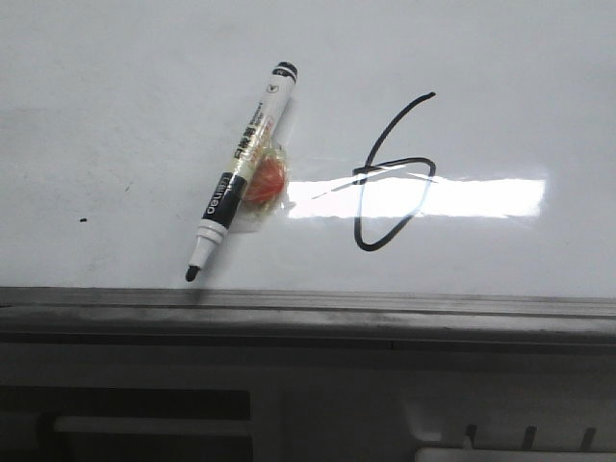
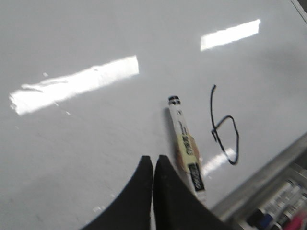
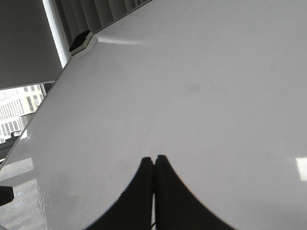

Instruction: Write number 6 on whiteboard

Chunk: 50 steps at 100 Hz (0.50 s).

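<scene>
A hand-drawn 6 (image 1: 393, 173) sits on the whiteboard (image 1: 115, 115) beside a loose marker (image 1: 241, 171), just ahead of the clenched, empty left gripper (image 2: 153, 165); the right gripper (image 3: 154, 165) is likewise closed.

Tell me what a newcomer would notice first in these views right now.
Likely the black number 6 drawn on the whiteboard, crossed by a bright light reflection. Just left of it an uncapped marker lies loose on the board, tip toward the near edge rail. The left gripper and right gripper are both shut and hold nothing.
</scene>
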### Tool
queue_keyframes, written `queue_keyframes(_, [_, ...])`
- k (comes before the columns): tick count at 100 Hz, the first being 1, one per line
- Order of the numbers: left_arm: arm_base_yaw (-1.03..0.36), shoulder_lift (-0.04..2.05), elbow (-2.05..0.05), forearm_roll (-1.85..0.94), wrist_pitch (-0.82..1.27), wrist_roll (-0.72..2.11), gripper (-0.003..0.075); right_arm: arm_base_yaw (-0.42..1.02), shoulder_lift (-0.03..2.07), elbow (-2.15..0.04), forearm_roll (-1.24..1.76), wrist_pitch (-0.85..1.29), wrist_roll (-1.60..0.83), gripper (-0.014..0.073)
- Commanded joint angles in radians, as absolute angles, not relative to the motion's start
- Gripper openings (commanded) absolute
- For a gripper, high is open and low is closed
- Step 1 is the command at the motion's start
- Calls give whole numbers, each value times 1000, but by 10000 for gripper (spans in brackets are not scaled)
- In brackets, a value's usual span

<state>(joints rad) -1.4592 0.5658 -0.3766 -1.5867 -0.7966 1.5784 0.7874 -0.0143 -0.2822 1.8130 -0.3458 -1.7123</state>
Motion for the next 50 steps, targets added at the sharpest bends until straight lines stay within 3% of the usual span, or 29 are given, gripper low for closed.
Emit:
queue_keyframes(1, [-1410,545,-344,-1332,-786,1407,-19,787,-4,-304,1789,-315,-1724,-65])
queue_keyframes(31, [-1036,414,-88,-641,-739,693,-19,787,-4,-304,1789,-315,-1724,-65])
queue_keyframes(50, [-757,246,32,-369,-514,388,-19,787,-4,-304,1789,-315,-1724,-65])
